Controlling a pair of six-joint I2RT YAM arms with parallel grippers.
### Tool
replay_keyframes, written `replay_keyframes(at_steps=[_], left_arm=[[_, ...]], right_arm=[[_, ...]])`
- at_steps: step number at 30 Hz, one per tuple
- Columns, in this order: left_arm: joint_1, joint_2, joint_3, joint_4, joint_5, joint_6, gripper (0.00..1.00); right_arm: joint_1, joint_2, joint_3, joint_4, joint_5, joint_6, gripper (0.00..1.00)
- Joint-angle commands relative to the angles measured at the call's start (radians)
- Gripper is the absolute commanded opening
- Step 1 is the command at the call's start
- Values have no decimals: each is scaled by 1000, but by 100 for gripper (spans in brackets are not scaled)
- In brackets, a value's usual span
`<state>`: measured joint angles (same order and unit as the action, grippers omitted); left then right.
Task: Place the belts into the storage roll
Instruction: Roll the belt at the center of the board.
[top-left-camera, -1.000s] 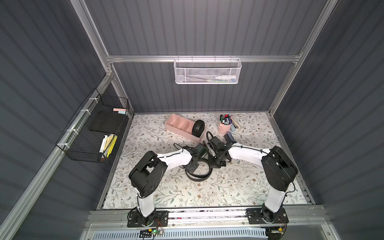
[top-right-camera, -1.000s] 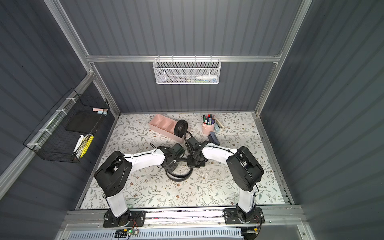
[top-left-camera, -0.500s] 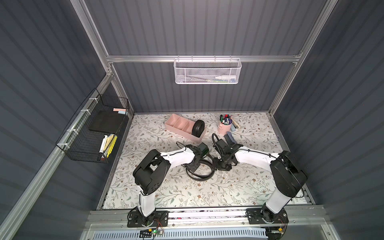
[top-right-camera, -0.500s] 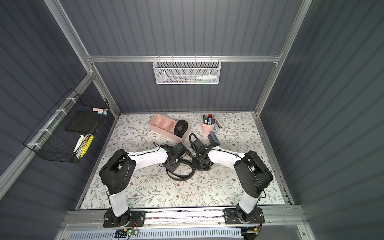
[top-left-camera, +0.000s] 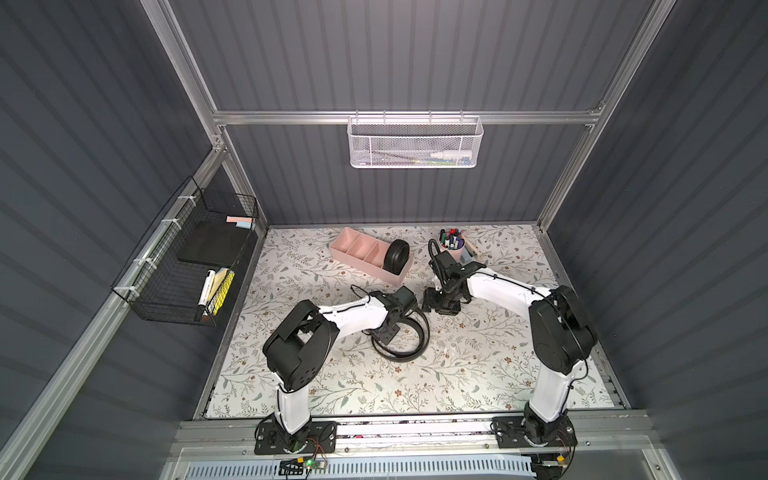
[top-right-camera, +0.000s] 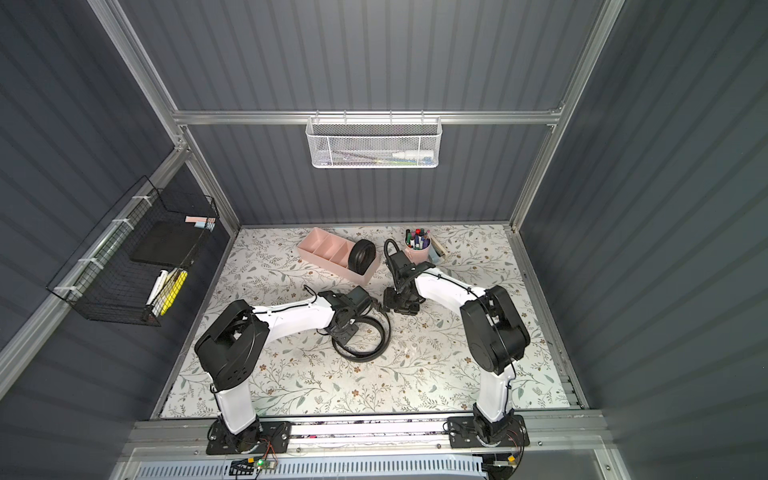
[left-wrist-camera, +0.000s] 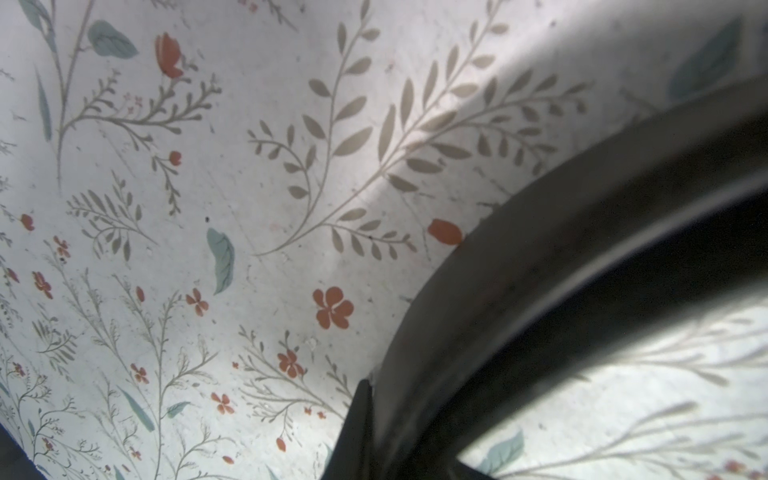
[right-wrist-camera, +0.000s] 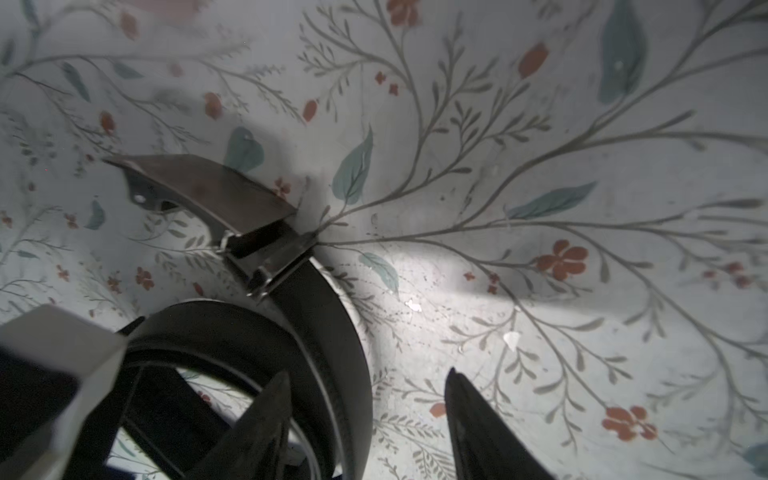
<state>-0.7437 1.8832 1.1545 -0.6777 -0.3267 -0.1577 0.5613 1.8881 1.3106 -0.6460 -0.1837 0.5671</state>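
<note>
The marker cup (top-left-camera: 452, 248) stands at 3 o'clock of the tray (top-left-camera: 353, 246), close behind the right arm. A wire basket (top-left-camera: 183, 270) hangs on the 9 o'clock wall and a mesh basket (top-left-camera: 415, 143) on the 12 o'clock wall.

The tray's long axis runs from 10 to 4 o'clock. The coiled belt (top-left-camera: 396, 256) stands on edge in its 4 o'clock end compartment.

The loose belt (top-left-camera: 419, 345) lies as an open loop at the centre of the floral table (top-left-camera: 478, 365). Its buckle (right-wrist-camera: 270, 257) points toward 1 o'clock.

The left gripper (top-left-camera: 387, 332) is clamped on the loop's 9 o'clock side. The right gripper (right-wrist-camera: 369, 372) has its fingers apart and empty, just beside the buckle.

The walls are grey and ribbed.
</note>
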Motion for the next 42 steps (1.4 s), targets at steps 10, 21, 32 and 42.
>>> replay_keyframes(at_steps=[10,21,32,42], left_arm=[[26,163,-102,-110,28,-7,18],[151,265,62,-204,-32,36,25],[181,310,159,-251,-102,62,24],[236,324,160,-253,-131,58,24]], right_arm=[[20,23,-115,-91,41,-54,21],[-64,-60,-224,-196,204,-170,1],[-246,-117,-289,-251,289,-234,1],[-344,-115,-294,-250,289,-228,1]])
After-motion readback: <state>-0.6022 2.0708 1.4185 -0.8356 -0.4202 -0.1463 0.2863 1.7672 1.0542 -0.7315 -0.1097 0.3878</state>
